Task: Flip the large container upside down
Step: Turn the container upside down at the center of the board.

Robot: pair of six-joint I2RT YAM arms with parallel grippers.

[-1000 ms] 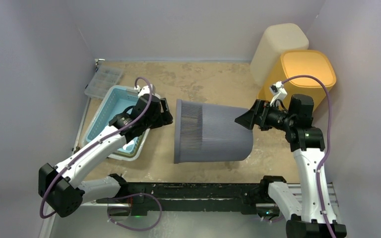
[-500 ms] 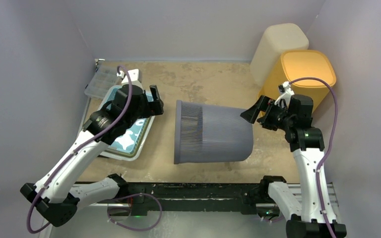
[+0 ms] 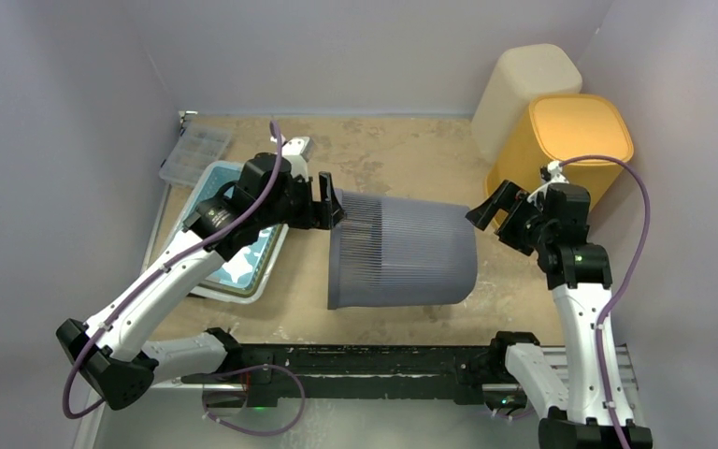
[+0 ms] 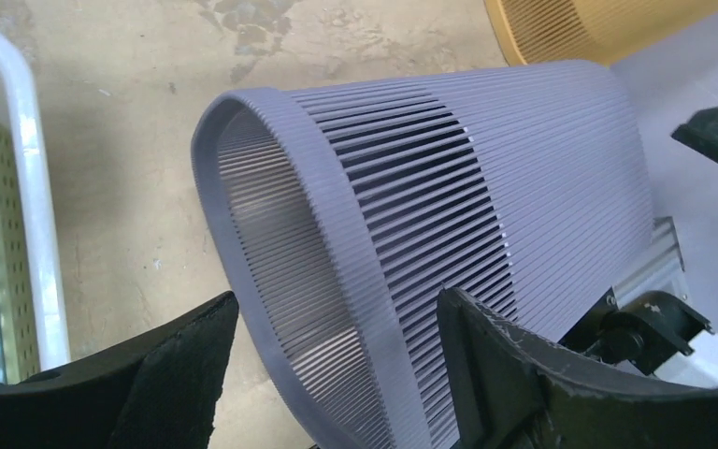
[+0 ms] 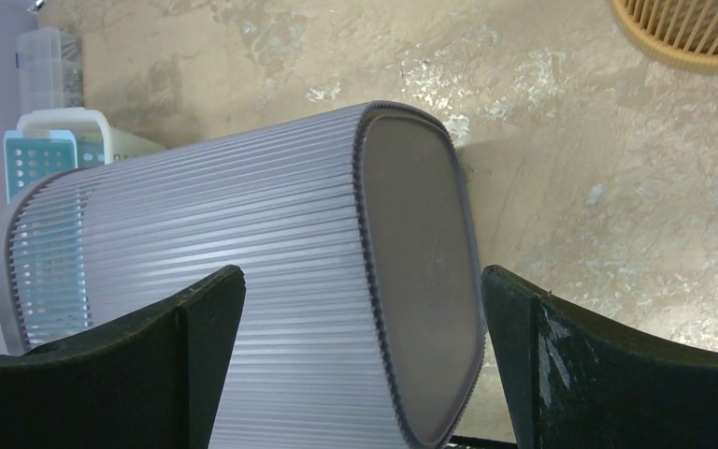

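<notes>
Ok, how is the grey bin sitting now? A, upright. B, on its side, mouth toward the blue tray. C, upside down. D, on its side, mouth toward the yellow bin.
B: the grey bin lies on its side, with its open rim toward the blue tray and its closed base toward the yellow bin.

Grey ribbed container point(image 3: 402, 257), orange bin point(image 3: 575, 131), cream bin point(image 3: 528, 84).
</notes>
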